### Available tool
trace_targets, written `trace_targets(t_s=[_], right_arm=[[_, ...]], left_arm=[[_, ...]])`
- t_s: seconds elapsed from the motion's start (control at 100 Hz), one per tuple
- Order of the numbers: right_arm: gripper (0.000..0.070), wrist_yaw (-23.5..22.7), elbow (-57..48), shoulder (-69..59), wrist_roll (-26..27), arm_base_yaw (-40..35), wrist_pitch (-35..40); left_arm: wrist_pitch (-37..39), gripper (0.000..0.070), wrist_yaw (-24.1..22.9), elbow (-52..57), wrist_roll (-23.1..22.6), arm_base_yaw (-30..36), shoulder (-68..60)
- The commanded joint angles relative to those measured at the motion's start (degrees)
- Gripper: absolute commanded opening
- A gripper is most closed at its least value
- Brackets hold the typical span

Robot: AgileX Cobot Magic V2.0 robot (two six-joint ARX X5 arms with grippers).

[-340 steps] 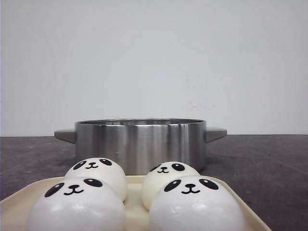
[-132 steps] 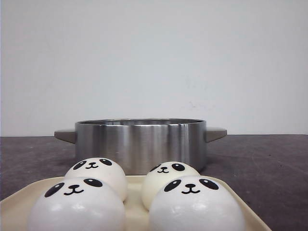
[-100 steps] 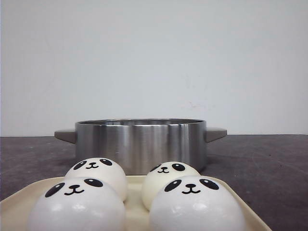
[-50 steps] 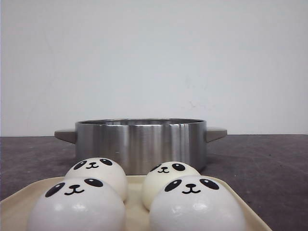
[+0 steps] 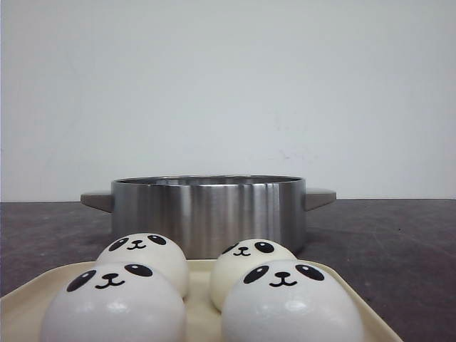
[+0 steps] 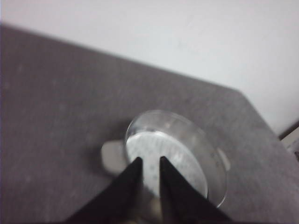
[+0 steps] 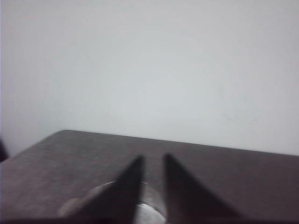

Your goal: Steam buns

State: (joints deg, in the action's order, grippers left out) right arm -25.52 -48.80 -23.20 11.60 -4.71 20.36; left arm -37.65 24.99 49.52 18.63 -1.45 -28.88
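Front view matches the earlier front frames: nothing has moved, so the task hasn't really started. All four buns sit on the cream tray (image 5: 356,303) at the near edge: front-left bun (image 5: 112,303), front-right bun (image 5: 291,303), back-left bun (image 5: 144,258), back-right bun (image 5: 249,258), in two rows, faces toward the cam. The steel pot (image 5: 208,212) stands just behind the tray on the dark table (image 5: 385,242), side handles out, no lid; inside not visible from the front. Neither arm shows in the front view. Left wrist cam, blurred, looks down on the pot w/ a plain smooth bottom, nothing inside; left gripper (image 6: 147,162) has its dark fingers a narrow gap apart, nothing between them. Right gripper (image 7: 153,160) likewise slightly apart and empty, aimed at the wall w/ only the pot rim low in view. Judgement: zero buns transferred; next step prob. needs one arm to go to the tray for a bun, and the glossy domes may slip in a pinch.
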Motion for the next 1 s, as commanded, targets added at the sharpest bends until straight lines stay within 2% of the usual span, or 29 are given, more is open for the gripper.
trace_targets(t_s=[0.0,0.02,0.05,0.08,0.26,0.43,0.55,0.67,0.78,0.87,0.91,0.99], right_arm=[[0.0584,-1.7,-0.8,0.0,1.4,-0.1,-0.2],[0.0616,-2.0,-0.8,0.0,1.6,-0.1,0.1],[0.0625,-2.1,-0.8,-0.1,1.7,-0.1,0.8],[0.0625,-2.1,-0.8,-0.1,1.7,-0.1,1.6],[0.0624,-1.5,-0.8,-1.6,2.0,-0.8,3.6],[0.0613,-0.9,-0.8,-7.3,6.5,-5.3,1.9],[0.0599,5.1,-0.8,-13.1,7.1,-12.4,3.0],[0.0599,13.0,-0.8,-19.7,6.2,-23.4,5.0],[0.0599,22.6,-0.8,-26.8,7.7,-35.5,6.8],[0.0599,30.6,-0.8,-32.6,11.6,-43.5,6.7],[0.0599,32.0,-0.8,-35.0,13.7,-45.9,6.5],[0.0599,31.2,-0.8,-39.8,18.5,-48.7,6.3]], left_arm=[[1.4,0.0493,0.1,0.7,-1.0,0.8,0.4],[1.6,0.0566,0.1,0.7,-1.0,1.1,0.5],[1.7,0.0656,0.1,0.7,-1.0,1.4,0.7],[1.7,0.0700,0.1,0.7,-1.1,1.7,0.9],[0.9,0.0700,0.3,0.7,-1.1,2.6,0.8],[3.0,0.0700,0.3,0.7,-1.1,6.6,-0.2],[1.4,0.0700,-1.0,0.7,-1.6,10.4,-1.8],[-2.7,0.0700,-4.3,0.7,-5.2,14.0,-3.0],[-5.7,0.0700,-6.0,0.7,-5.7,16.8,-3.7],[-7.1,0.0700,-7.4,0.7,-5.7,17.7,-3.7],[-7.5,0.0700,-7.5,0.7,-5.8,17.7,-3.6],[-7.9,0.0700,-7.4,0.7,-6.0,17.7,-3.3]])
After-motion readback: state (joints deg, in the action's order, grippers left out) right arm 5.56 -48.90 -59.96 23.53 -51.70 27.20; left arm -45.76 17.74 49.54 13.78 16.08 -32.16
